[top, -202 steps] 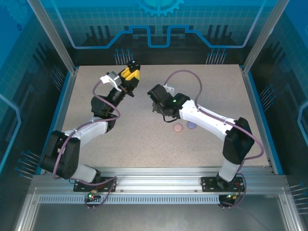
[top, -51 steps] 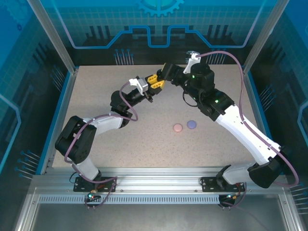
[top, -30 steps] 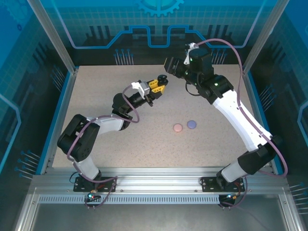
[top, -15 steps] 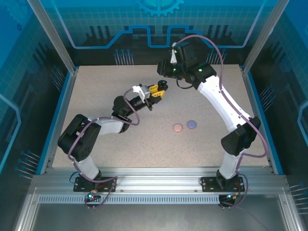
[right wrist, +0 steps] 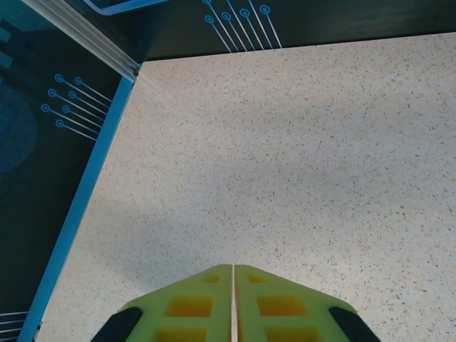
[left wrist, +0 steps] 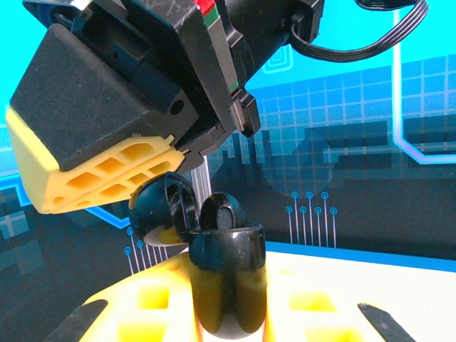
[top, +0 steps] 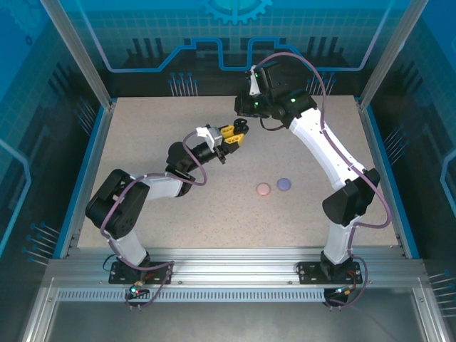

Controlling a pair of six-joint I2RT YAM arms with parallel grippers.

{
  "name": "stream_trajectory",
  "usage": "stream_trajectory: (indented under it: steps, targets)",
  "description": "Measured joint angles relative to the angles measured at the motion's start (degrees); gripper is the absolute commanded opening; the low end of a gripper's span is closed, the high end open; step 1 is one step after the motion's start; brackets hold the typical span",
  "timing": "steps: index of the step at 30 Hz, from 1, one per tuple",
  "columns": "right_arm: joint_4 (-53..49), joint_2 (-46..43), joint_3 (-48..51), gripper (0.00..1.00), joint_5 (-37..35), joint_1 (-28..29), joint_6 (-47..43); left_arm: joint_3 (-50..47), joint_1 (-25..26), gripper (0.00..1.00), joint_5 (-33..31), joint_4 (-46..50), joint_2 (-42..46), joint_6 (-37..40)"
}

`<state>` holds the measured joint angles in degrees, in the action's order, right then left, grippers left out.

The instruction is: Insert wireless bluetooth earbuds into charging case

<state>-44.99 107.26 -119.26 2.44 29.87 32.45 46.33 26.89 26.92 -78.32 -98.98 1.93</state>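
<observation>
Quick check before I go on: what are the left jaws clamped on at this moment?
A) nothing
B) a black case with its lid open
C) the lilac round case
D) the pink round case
B: the left wrist view shows the black case standing between the yellow left jaws, lid open, while the pink case and lilac case lie on the table.

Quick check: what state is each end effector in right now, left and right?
Left end effector: shut on the open black charging case.
Right end effector: shut, nothing visible in its grip.

Black charging case [left wrist: 226, 285], upright, lid open
</observation>
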Motion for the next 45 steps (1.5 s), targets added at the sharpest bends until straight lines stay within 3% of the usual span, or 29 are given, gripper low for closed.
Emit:
stream_trajectory:
  steps: [25, 40, 45]
  targets:
    - [-0.6, -1.1, 3.6, 0.00, 2.1, 0.3, -2.4, 0.0, 0.0, 0.00, 0.5, 0.7, -0.3, 0.1]
    - [0.5, -8.7, 11.2, 0.00, 1.4, 1.4, -2.5, 0.1, -0.1, 0.00, 1.0, 0.4, -0.3, 0.2]
    - [0.3, -11.3, 11.7, 0.06, 0.7, 1.7, -2.3, 0.1, -0.2, 0.00, 0.7, 0.4, -0.3, 0.2]
